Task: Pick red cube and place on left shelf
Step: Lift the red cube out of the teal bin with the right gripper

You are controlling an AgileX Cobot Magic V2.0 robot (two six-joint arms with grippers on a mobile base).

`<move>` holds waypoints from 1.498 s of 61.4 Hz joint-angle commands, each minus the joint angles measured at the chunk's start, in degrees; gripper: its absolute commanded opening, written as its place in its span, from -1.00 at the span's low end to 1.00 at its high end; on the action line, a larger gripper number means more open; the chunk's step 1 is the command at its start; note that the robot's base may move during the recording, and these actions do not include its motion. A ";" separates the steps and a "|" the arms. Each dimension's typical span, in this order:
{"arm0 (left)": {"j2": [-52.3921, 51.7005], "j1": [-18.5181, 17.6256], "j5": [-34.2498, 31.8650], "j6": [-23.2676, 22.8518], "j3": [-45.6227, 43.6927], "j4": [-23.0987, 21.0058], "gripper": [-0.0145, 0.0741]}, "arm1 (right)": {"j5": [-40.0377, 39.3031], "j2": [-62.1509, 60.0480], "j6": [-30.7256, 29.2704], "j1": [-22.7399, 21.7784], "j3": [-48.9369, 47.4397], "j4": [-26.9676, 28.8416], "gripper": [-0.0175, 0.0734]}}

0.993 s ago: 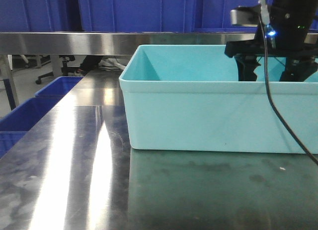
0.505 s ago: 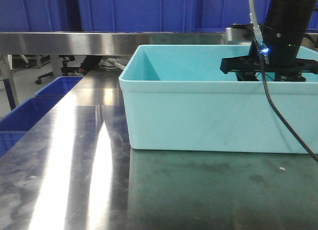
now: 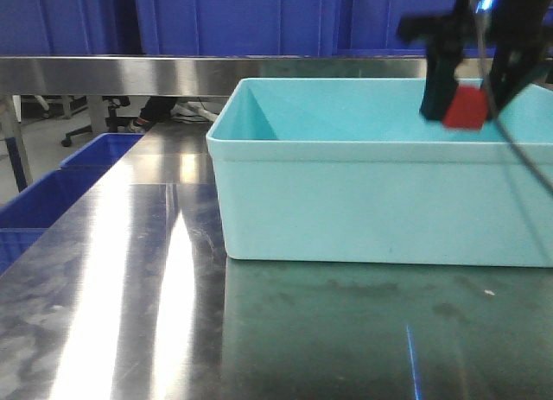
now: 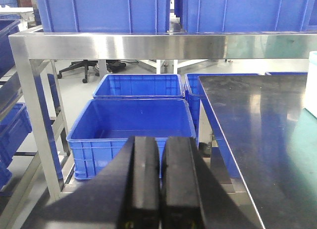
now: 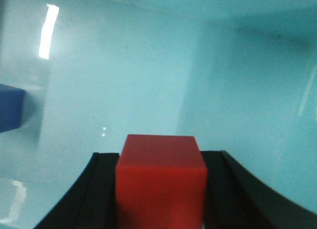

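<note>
The red cube (image 3: pixel 467 108) hangs inside the turquoise tub (image 3: pixel 346 201), at the right. My right gripper (image 3: pixel 467 104) is shut on it, one black finger on each side. The right wrist view shows the red cube (image 5: pixel 160 182) squeezed between the dark pads (image 5: pixel 101 189), with the tub's pale floor below. My left gripper (image 4: pixel 162 182) is shut on nothing and stays off the table's left edge. The left shelf (image 3: pixel 112 72), a steel rail carrying large blue crates (image 3: pixel 225 20), runs across the back; the left wrist view shows the shelf rail (image 4: pixel 148 45).
The tub stands on a shiny steel tabletop (image 3: pixel 130 288). Open blue crates (image 4: pixel 133 120) sit on the floor left of the table, by the steel rack's leg (image 4: pixel 42 130). A blue block (image 5: pixel 10 108) lies in the tub. An office chair (image 3: pixel 91 128) stands behind.
My right gripper dipped into the tub, then rose a little with the red cube gripped between its fingers. The cube was hidden before.
</note>
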 commanded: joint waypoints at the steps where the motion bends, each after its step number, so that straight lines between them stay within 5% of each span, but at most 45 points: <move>1: -0.85 -0.25 -5.03 -0.05 1.32 -0.38 -0.44 | -1.28 -8.81 -1.15 -0.02 -1.32 -0.32 -0.21; 57: -0.85 -0.25 -5.03 -0.05 1.32 -0.38 -0.44 | -19.03 -84.79 -5.07 -0.02 49.55 -0.32 -0.21; 92: -0.85 -0.25 -5.03 -0.05 1.32 -0.38 -0.44 | -18.17 -92.59 -5.07 -0.02 52.24 -0.32 -0.21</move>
